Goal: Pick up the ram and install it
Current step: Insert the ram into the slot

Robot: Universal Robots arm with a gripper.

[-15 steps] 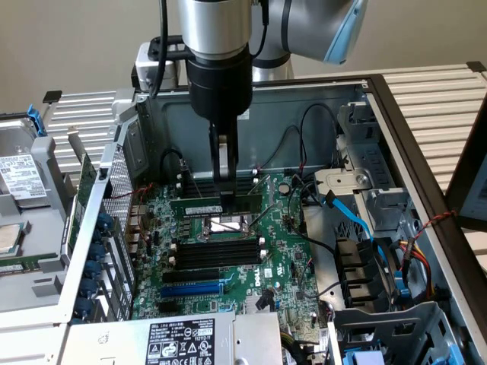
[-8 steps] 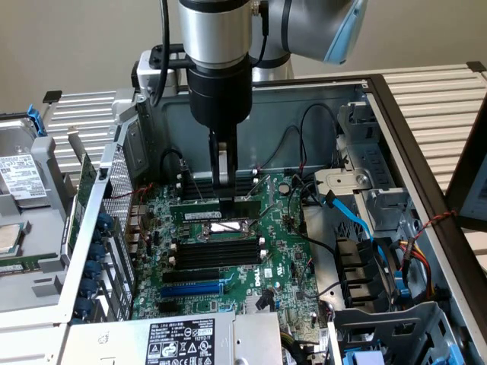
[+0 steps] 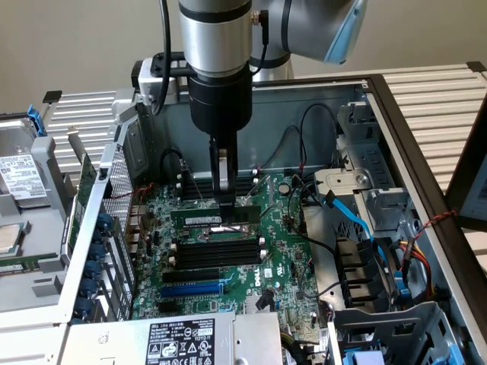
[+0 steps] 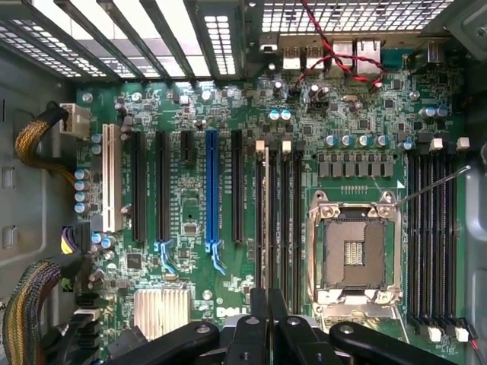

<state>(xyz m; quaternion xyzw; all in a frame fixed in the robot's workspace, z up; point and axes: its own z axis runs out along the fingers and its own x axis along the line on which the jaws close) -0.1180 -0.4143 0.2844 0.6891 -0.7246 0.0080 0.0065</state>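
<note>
The ram [image 3: 199, 218] is a thin green stick with a white label, lying level over the motherboard at the top of a bank of long black slots [image 3: 217, 251]. My gripper [image 3: 227, 207] comes straight down on it, shut on its upper edge near the middle. In the wrist view the ram [image 4: 268, 228] shows edge-on as a thin line running out from my gripper [image 4: 268, 304], over the black slots [image 4: 293, 228] beside the CPU socket [image 4: 354, 251]. Whether it is seated in a slot I cannot tell.
A blue expansion slot [image 3: 190, 290] [image 4: 211, 190] lies just past the black slots. A second slot bank [image 4: 434, 228] sits beyond the socket. Blue and black cables [image 3: 354, 217] and drive bays crowd the exterior view's right; the power supply [image 3: 179, 342] is in front.
</note>
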